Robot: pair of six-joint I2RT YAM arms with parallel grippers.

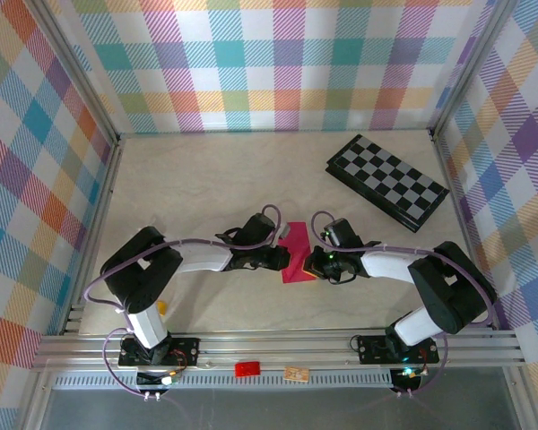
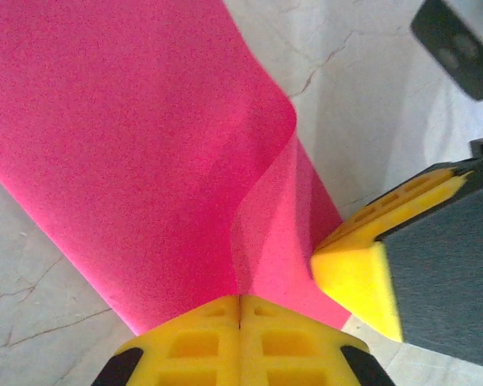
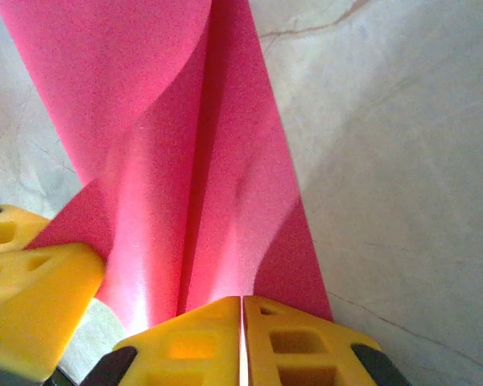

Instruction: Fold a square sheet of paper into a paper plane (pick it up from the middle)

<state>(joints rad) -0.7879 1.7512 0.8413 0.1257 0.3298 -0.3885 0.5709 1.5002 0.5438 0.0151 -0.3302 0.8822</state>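
While both arms meet at the middle of the counter, the left gripper is clenched on the near edge of the square sheet of paper, where a curled flap rises from the pinch. The right gripper is almost closed on the same sheet beside a raised crease. The magenta-pink sheet lies partly folded between them, well apart from the checkerboard.

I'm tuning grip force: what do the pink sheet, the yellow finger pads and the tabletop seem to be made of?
Pink sheet: thin matte paper, apparently; it curls softly and light shows through a single layer.
Finger pads: matte yellow, probably rubber or foam, with moulded rectangular recesses.
Tabletop: smooth, pale, finely veined like marble; stone or printed laminate, cannot tell.
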